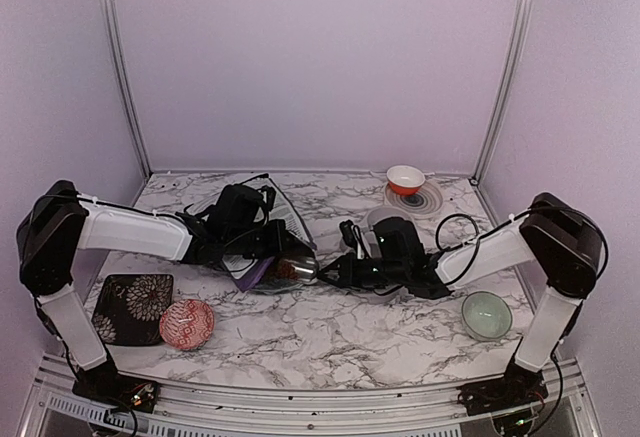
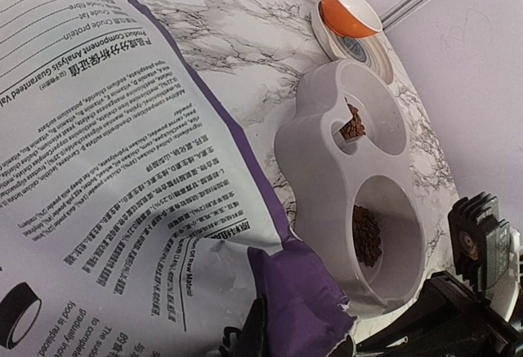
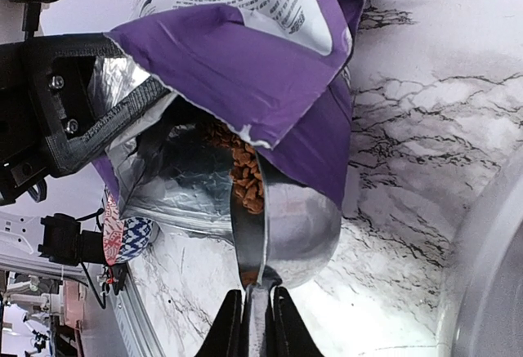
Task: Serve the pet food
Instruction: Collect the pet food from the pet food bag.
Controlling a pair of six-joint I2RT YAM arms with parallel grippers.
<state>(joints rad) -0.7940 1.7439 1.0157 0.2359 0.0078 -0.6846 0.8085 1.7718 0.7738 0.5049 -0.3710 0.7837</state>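
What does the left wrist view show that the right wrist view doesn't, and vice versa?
Left wrist only: the grey feeder's two wells, both holding pet food, and an orange bowl. Right wrist only: the right hand gripping a metal scoop at the purple bag's open mouth. Both: that bag, pet food and the marble table.

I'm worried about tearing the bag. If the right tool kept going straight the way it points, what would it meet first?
The right tool holds a scoop in the mouth of the bag; it would drive into the kibble first, then the foil lining, though depth is unclear.
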